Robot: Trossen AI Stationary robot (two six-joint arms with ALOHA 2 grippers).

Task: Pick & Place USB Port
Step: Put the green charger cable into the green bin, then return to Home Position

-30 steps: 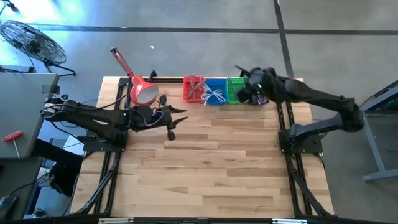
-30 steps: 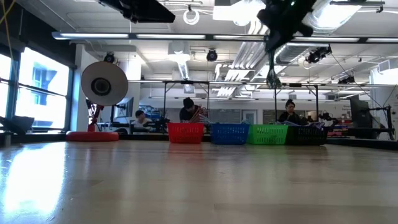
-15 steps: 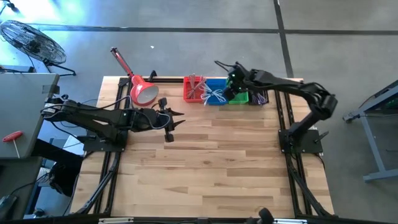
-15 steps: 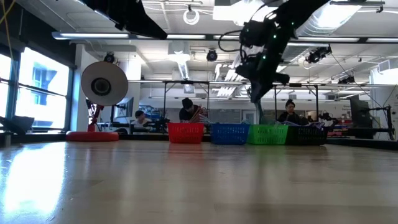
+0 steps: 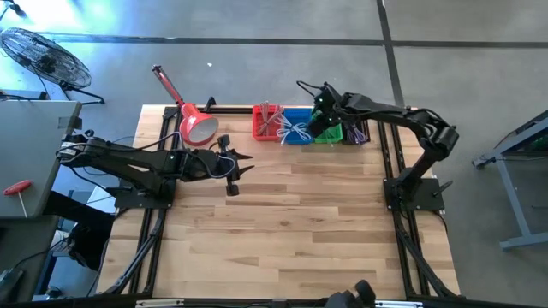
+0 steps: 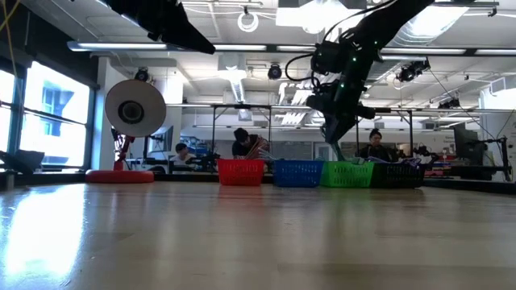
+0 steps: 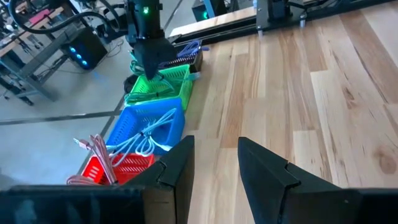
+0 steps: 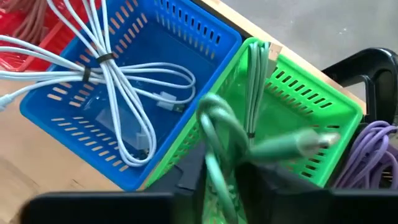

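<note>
High view: four baskets; right claw [image 5: 318,121] pinching one green cable [image 8: 249,143] over green basket [image 5: 329,133]; left claw [image 5: 237,167] spread.

green cable [image 8: 217,134] looped up right at the dark fingers [image 8: 186,177], over the green basket [image 8: 311,93]. White cable [image 8: 118,93] sits in the blue basket [image 8: 186,31], purple cable [image 8: 367,149] just beside the green one
</note>
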